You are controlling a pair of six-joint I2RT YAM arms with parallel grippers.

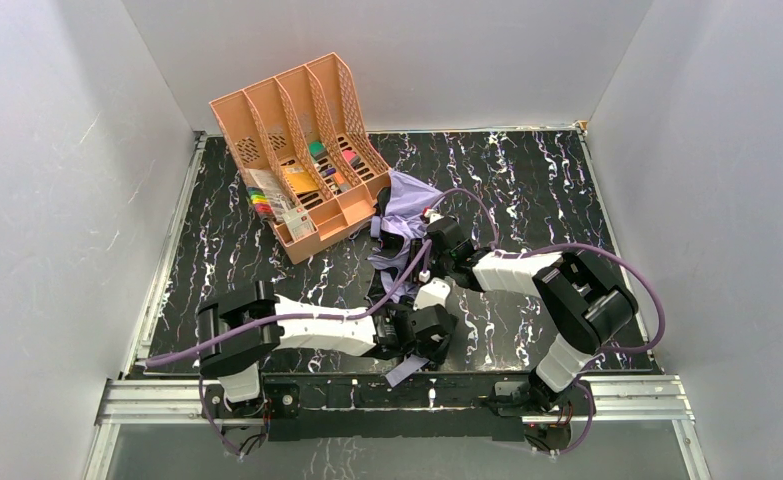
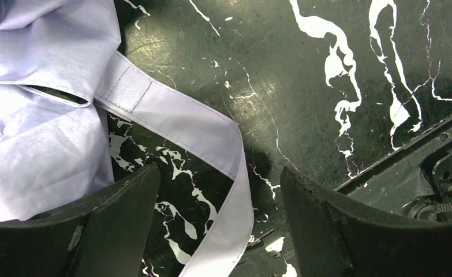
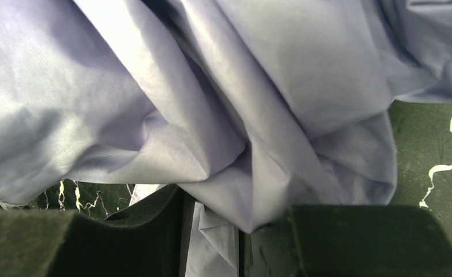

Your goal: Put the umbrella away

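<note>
Nearest me, my left gripper hangs with jaws spread over the strap, which lies loose on the counter, well on the near side of the file organiser. My right gripper pinches a fold of the umbrella, crumpled just beside the organiser's right corner. I judge we're gathering the canopy; the next move is to catch that strap. Only the overhead view shows the organiser

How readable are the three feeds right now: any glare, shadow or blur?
Top external view: evenly lit and sharp, the pale lavender fabric umbrella small in frame. Left wrist view: soft glare on the black white-veined tabletop; the umbrella's long fabric strap is crisp. Right wrist view: lavender fabric fills the frame, deep shadow in its folds.
</note>
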